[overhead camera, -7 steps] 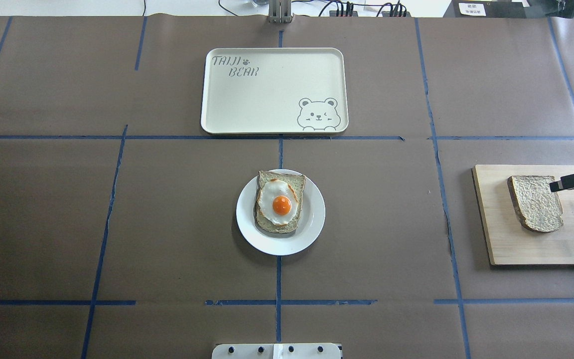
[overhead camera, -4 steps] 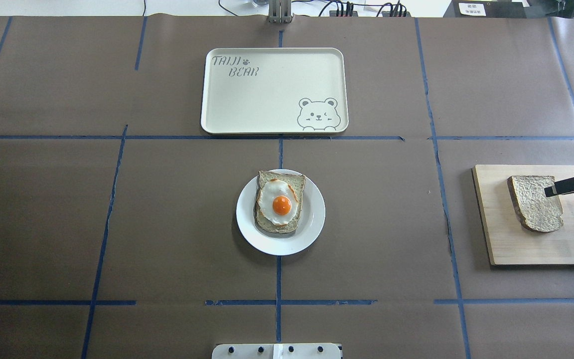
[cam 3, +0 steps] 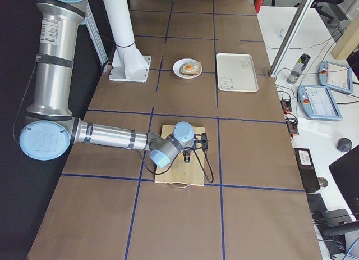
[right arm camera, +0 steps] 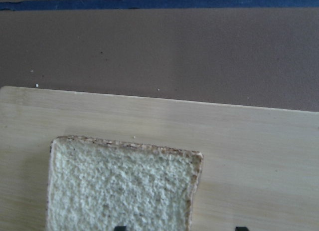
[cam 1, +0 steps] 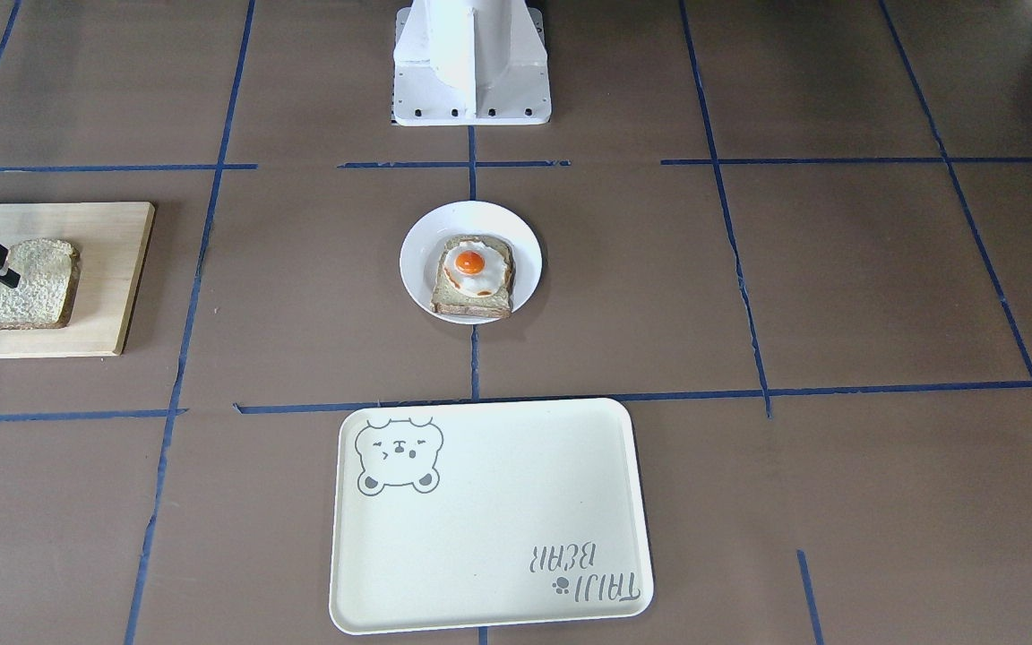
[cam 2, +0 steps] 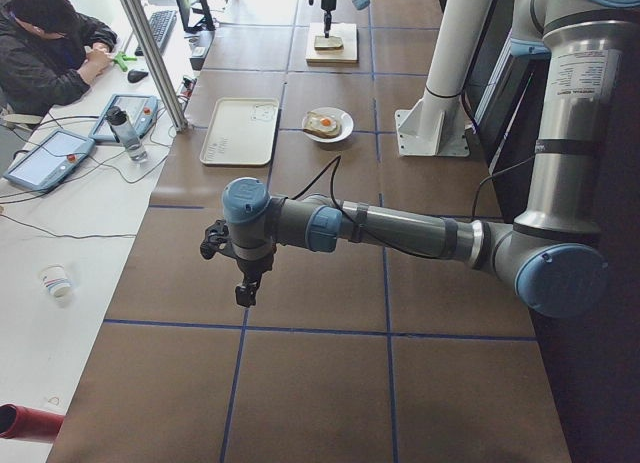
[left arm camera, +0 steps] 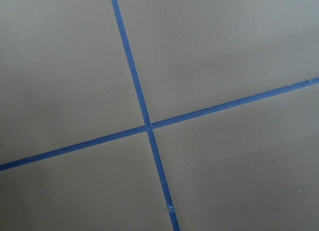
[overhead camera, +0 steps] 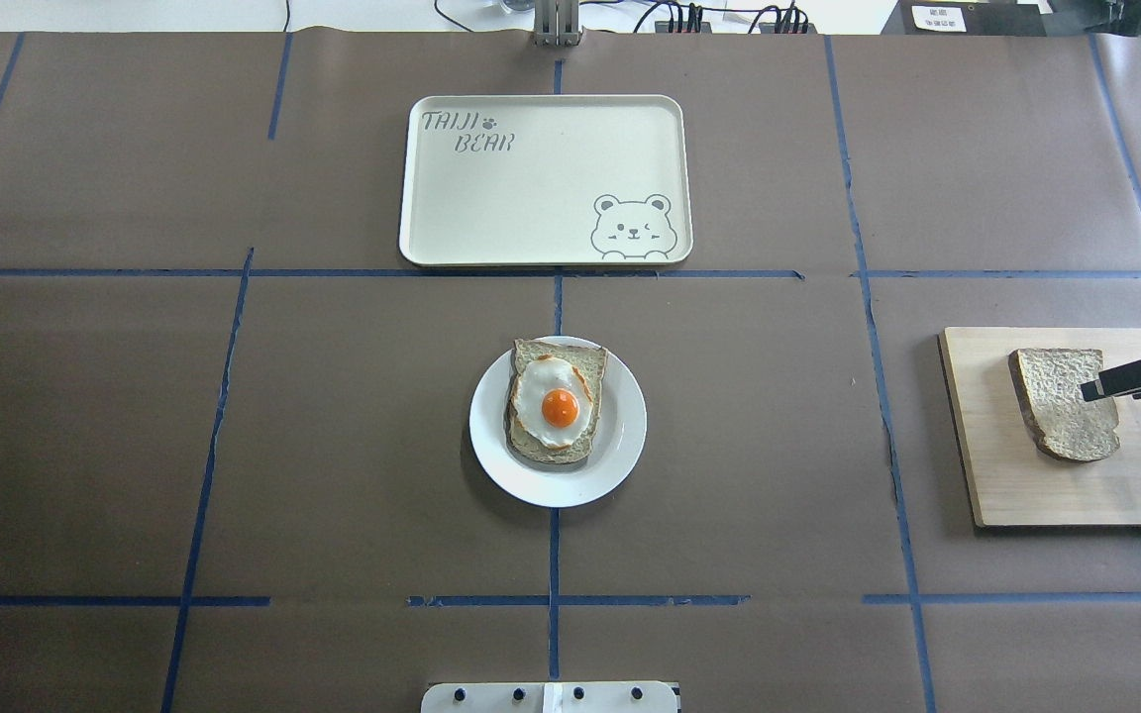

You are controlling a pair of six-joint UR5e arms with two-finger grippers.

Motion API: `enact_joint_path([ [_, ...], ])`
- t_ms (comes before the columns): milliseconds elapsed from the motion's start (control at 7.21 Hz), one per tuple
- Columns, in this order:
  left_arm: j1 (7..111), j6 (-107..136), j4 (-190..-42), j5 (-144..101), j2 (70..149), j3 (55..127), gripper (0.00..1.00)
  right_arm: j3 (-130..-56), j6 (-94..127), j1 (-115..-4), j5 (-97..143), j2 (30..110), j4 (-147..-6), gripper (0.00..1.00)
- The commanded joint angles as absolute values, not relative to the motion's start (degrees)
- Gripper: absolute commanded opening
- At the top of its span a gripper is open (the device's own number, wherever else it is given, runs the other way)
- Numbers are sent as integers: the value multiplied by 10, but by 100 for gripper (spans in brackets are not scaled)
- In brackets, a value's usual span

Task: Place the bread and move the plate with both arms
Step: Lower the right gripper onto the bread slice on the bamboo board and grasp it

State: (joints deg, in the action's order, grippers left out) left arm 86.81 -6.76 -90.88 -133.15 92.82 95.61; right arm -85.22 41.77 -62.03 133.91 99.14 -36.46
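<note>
The plain bread (overhead camera: pixel 1061 411) lies flat on a wooden board (overhead camera: pixel 1026 485) at the table's right end; it also shows in the front view (cam 1: pixel 32 287). My right gripper (overhead camera: pixel 1115 381) is open just above the slice's outer edge. In the right wrist view one of the fingertips (right arm camera: pixel 119 227) is over the crumb (right arm camera: pixel 119 186) and the other is over bare board. The white plate (overhead camera: pixel 620 446) sits mid-table and holds an egg-topped slice (overhead camera: pixel 559 401). My left gripper (cam 2: pixel 245 293) hangs over bare table at the left end; I cannot tell whether it is open.
A cream bear tray (overhead camera: pixel 531 198) lies beyond the plate, towards the far edge. The robot's white pedestal (cam 1: pixel 471 63) stands on the near side of the plate. An operator (cam 2: pixel 45 43) sits at a side desk with tablets.
My right gripper has crept a little further over the bread, towards the slice's middle. The plate, the tray and the bread have not moved.
</note>
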Motion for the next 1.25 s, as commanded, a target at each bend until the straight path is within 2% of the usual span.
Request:
enact_joint_path([
  [0,867,-68,-909,-1332,928,955,100,-853,418,-618,1340,984,-365,59],
  [554,867,-68,-909,-1332,928,955,100,-855,418,-618,1339,984,-365,55],
  [832,867,-68,-909,-1332,928,956,100,-854,417,-617,1339,984,-365,44],
  [1109,867,-68,-909,-1332,928,955,100,-853,417,-612,1338,984,-365,43],
])
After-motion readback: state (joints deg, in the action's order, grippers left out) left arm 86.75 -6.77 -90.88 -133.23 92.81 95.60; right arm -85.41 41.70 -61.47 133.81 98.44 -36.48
